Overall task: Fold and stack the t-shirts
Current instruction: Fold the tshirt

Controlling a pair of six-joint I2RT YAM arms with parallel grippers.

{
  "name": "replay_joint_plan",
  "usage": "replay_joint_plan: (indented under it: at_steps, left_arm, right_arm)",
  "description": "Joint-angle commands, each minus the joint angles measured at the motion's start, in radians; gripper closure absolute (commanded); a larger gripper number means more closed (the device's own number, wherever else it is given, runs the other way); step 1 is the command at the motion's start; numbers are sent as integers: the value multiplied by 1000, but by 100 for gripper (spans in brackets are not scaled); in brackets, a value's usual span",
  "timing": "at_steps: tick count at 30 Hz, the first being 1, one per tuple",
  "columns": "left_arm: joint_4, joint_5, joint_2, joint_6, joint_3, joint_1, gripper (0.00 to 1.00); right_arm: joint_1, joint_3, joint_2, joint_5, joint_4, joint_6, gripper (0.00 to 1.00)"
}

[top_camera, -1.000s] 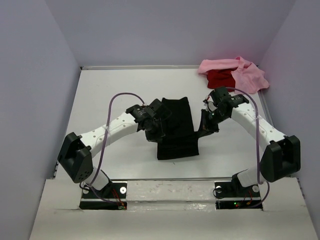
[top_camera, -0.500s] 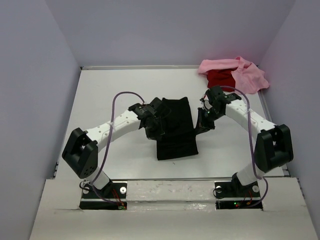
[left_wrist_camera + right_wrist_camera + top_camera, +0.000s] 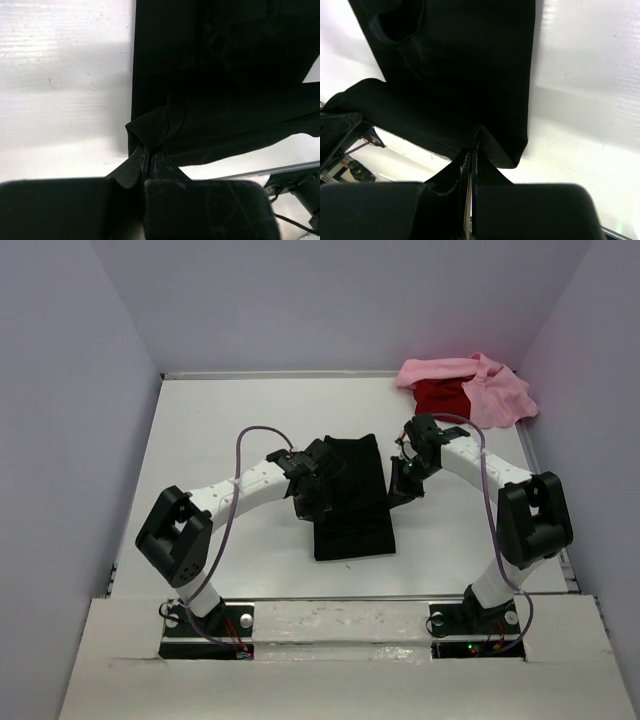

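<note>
At the centre of the table (image 3: 220,420) lies the black t-shirt (image 3: 355,525), already narrowed to a long strip running from 12 to 6 o'clock. Over the last second both arms swing their elbows inward and the grippers draw closer together. The left gripper (image 3: 308,490) is at the strip's 9 o'clock edge and the right gripper (image 3: 403,485) at 3 o'clock, each with fingers clamped tight on a pinch of black cloth. That reads as a further fold under way, not yet laid flat. Three shirts in all: one black, plus one pink t-shirt (image 3: 500,390) and one red t-shirt (image 3: 438,397) heaped unfolded at 1 o'clock — and two arms, two grippers.
</note>
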Motion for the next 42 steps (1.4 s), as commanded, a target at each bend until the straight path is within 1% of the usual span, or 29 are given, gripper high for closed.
replay_joint_plan:
  at_steps: [1,7,16,24,27,34,42]
  left_arm:
    - [-57,-70,16,35,-17,11,100]
    - [-28,-82,61,41,-7,16,100]
    - [-16,-95,96,56,30,37,100]
    - [-46,-115,136,73,121,49,100]
    - [-36,-107,153,70,122,49,100]
    - [-3,-101,166,63,96,49,100]
    - [18,-98,185,61,66,49,100]
  right_arm:
    - [-14,31,16,87,38,-35,100]
    - [-14,30,44,95,57,-41,100]
    - [-66,37,85,101,90,-67,100]
    - [-95,59,160,98,144,-93,100]
    - [-95,63,206,90,167,-89,100]
    - [-95,51,253,81,239,-47,100]
    - [-95,60,274,168,253,-44,100]
